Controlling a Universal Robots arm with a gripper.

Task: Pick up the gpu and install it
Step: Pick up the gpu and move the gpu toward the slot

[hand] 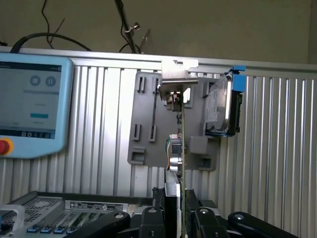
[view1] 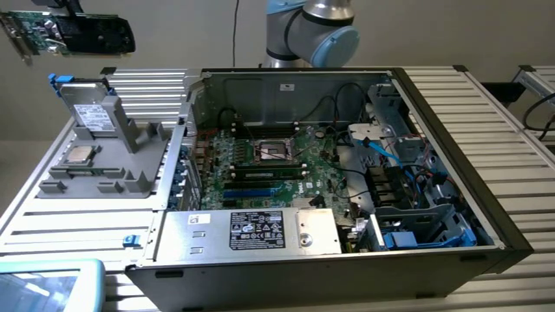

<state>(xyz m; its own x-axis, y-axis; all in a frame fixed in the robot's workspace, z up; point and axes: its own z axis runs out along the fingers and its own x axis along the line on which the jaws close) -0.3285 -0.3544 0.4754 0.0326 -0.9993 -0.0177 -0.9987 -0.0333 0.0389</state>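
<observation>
- Exterior view's left, high up: the gpu [view1: 74,34], a flat green card with a black cooler, hangs in the air, clear of the ribbed metal surface [view1: 494,123].
- Below it, a grey moulded holder [view1: 130,140] carries a square silvery chip [view1: 80,155].
- Further right, an open steel computer case [view1: 286,88] shows its green motherboard [view1: 269,162].
- Wrist view: the tool [hand: 179,218] pinches the gpu's thin edge between black fingers [hand: 150,220], with the silvery bracket [hand: 178,74] at the far end.

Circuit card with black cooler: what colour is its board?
Green; the flat circuit card shows best in the exterior view.
</observation>
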